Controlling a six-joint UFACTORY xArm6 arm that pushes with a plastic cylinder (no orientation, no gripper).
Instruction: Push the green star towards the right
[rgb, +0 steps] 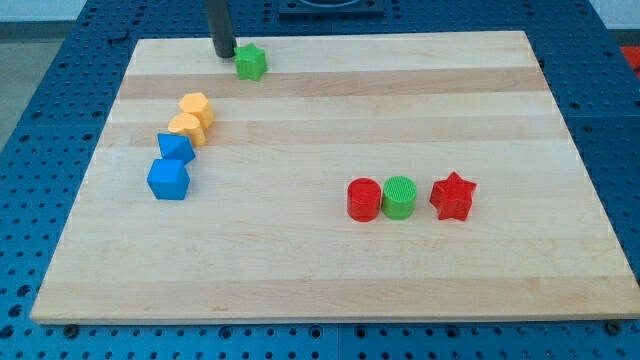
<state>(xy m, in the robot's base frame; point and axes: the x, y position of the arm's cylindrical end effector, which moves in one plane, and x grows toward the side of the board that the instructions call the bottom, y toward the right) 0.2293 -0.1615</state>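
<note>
The green star (251, 62) lies near the top edge of the wooden board (330, 270), left of the middle. My tip (224, 53) stands just to the star's left, very close to it or touching it; the dark rod rises from there out of the view's top.
Two yellow blocks (192, 116) and two blue blocks (172, 165) form a slanted row at the left. A red cylinder (364, 199), a green cylinder (399, 197) and a red star (452, 196) stand in a row at the lower right. Blue perforated table surrounds the board.
</note>
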